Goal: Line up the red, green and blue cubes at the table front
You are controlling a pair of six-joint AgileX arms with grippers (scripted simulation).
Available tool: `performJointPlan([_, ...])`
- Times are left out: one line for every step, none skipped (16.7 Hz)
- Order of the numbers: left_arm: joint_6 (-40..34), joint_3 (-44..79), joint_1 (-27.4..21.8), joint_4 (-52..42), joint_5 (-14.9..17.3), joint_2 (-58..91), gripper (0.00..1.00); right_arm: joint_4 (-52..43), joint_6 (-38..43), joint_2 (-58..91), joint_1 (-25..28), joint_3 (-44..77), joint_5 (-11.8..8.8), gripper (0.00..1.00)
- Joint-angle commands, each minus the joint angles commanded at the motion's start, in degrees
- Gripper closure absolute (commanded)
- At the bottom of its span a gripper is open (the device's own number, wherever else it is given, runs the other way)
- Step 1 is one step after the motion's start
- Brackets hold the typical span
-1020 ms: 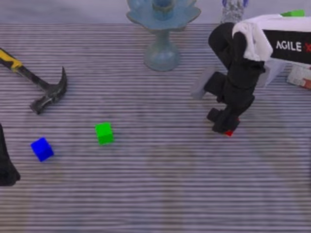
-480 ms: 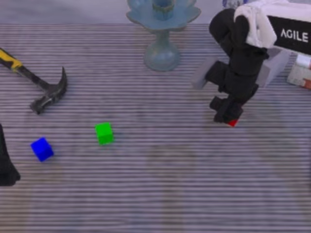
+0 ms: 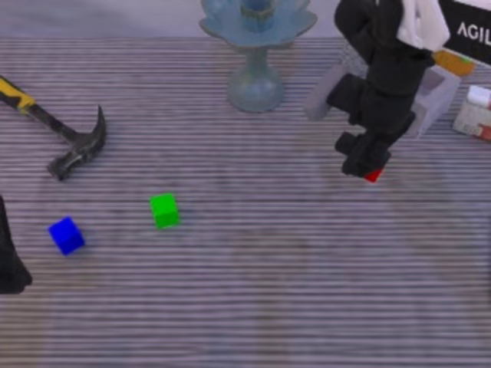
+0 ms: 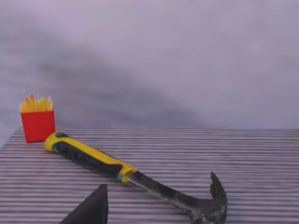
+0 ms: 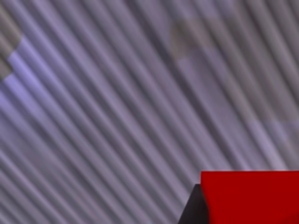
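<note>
My right gripper [image 3: 364, 164] hangs at the table's back right, shut on the red cube [image 3: 374, 175], which peeks out under the dark fingers. The right wrist view shows the red cube [image 5: 250, 196] pressed against one dark finger [image 5: 190, 212], raised above the striped table [image 3: 268, 307]. The green cube [image 3: 164, 209] rests on the table left of centre. The blue cube [image 3: 67, 234] lies farther left and slightly nearer the front. My left gripper [image 3: 9, 268] is parked at the left edge, open; only one fingertip [image 4: 91, 210] shows in the left wrist view.
A yellow-handled hammer [image 3: 65, 134] lies at the back left, also in the left wrist view as the hammer [image 4: 140, 179], beside a red fries box [image 4: 37, 119]. A blue-grey pedestal stand [image 3: 255, 73] is at the back centre. A grey hollow box [image 3: 433, 96] sits behind my right arm.
My right gripper has risen and drifted toward the back right, carrying the red cube. The green and blue cubes and the left arm have not moved.
</note>
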Motion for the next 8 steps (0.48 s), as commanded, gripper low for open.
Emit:
performJointPlan([0.00,0.00,0.00,0.00,0.00,0.00,0.00,-0.04,-0.02,0.03,0.14,0.06,0.00,1.00])
performJointPlan([0.00,0.00,0.00,0.00,0.00,0.00,0.00,-0.22,-0.07,0.17,0.86,0.35,0.00,1.00])
performJointPlan([0.00,0.00,0.00,0.00,0.00,0.00,0.00,-0.52,-0.10,0.38,2.17,0.83,0.00,1.00])
performJointPlan([0.00,0.00,0.00,0.00,0.00,0.00,0.00,-0.92,-0.08,0.63,4.00,1.47,0.01,1.00])
performJointPlan([0.00,0.00,0.00,0.00,0.00,0.00,0.00,-1.39,0.00,0.89,6.26,2.22,0.02,1.00])
performJointPlan([0.00,0.00,0.00,0.00,0.00,0.00,0.00,-1.93,0.10,1.17,8.85,3.04,0.03,1.00])
performJointPlan([0.00,0.00,0.00,0.00,0.00,0.00,0.00,-2.54,0.20,1.49,11.70,3.93,0.03,1.00])
performJointPlan([0.00,0.00,0.00,0.00,0.00,0.00,0.00,-3.19,0.29,1.82,14.70,4.86,0.04,1.00])
